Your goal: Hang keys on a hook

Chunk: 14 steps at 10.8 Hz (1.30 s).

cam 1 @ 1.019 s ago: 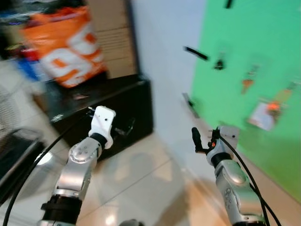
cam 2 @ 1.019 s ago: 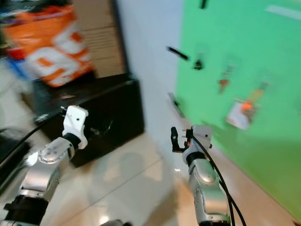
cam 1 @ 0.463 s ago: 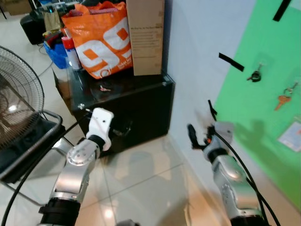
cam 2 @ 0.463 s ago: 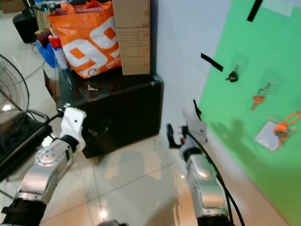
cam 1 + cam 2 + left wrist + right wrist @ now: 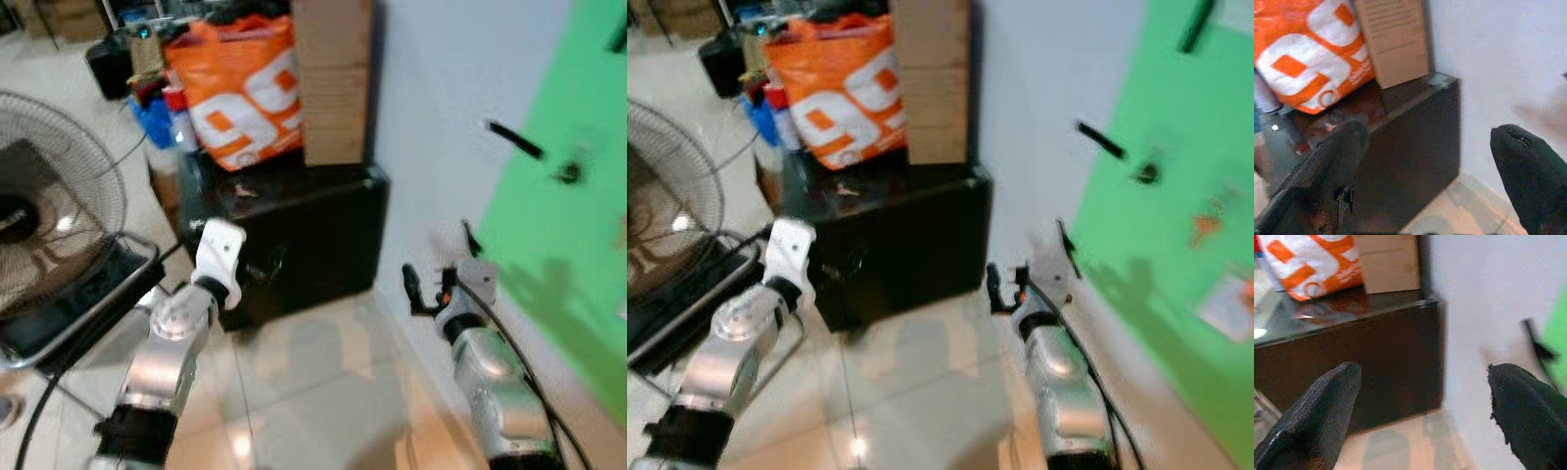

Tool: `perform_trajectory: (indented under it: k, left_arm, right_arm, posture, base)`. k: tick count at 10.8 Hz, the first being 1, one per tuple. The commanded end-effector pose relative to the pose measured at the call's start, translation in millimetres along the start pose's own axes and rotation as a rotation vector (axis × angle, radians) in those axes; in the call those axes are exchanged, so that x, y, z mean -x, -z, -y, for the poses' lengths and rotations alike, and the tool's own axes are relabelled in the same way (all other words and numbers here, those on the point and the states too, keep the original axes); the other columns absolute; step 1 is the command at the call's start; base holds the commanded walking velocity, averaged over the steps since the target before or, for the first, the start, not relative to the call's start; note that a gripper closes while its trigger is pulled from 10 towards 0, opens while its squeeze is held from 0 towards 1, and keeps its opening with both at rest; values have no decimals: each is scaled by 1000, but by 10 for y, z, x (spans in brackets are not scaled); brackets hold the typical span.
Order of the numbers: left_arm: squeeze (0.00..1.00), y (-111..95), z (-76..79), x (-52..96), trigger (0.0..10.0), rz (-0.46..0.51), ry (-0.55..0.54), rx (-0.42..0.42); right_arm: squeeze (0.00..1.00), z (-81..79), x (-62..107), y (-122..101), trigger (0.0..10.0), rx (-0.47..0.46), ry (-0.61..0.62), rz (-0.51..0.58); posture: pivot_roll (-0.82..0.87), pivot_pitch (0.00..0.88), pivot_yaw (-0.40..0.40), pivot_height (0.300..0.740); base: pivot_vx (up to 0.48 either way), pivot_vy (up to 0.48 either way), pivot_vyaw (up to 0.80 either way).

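Green wall panel [image 5: 1205, 245], at robot's right, beside pale wall [image 5: 441, 117]. Black tape strips [image 5: 1099, 140] stuck near panel's edge.

Black cabinet [image 5: 294, 245], low, glossy top, set against pale wall ahead. On top: orange-and-white bag [image 5: 240, 93], cardboard box [image 5: 333, 83] upright just beside it, small pinkish item [image 5: 844, 191] lying flat in front of bag; too blurred to identify.

Standing fan [image 5: 54, 235], wire guard, at far left, on tiled floor [image 5: 313, 392].

Keys on green panel: dark bunch [image 5: 1146, 173] hanging from a hook, long axis vertical; orange key [image 5: 1205, 227] lower and further right, hanging slightly tilted; both blurred. Tag or card [image 5: 1227, 305] lower still, detail unreadable.

Left arm: silver, bent at elbow, forearm raised toward cabinet front. Left pincer [image 5: 1430, 161]: fingers [image 5: 1334, 166] spread wide, released, grasping nothing, aimed at cabinet corner.

Right arm: silver, bent at elbow, forearm raised, near wall below green panel. Right pincer [image 5: 1425, 406]: fingers [image 5: 1322, 406] spread wide, released, empty, aimed at cabinet side and pale wall; well apart from hanging keys.
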<state>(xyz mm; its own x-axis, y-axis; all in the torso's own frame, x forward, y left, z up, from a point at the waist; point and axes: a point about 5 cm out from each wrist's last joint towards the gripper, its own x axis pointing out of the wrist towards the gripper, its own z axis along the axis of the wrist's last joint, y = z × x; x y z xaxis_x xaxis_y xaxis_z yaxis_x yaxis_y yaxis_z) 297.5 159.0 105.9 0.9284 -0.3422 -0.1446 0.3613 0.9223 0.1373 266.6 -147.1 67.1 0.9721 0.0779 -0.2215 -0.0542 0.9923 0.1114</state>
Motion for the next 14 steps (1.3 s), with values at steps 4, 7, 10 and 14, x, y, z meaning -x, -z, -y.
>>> perform_trajectory:
  k: [4,7,10,14]
  left_arm:
    - [0,-11,18,-7,10000,-3,13,10]
    - [0,-28,6,-35,10000,3,10,8]
    - [0,-31,-15,-22,10000,2,5,3]
    - [0,4,-6,8,10000,-2,-8,13]
  right_arm:
    - [1000,71,30,11,10000,6,38,-6]
    - [1000,67,-1,4,10000,2,42,-5]
    - [1000,24,-44,23,10000,-1,26,-13]
    - [1000,-8,-86,44,10000,20,-6,-28]
  posture:
    - [-122,0,73,740]
    - [-107,0,66,740]
    - [-70,0,37,740]
    - [-49,0,12,740]
  base:
    - [377,0,0]
    - [390,0,0]
    - [409,0,0]
    - [430,0,0]
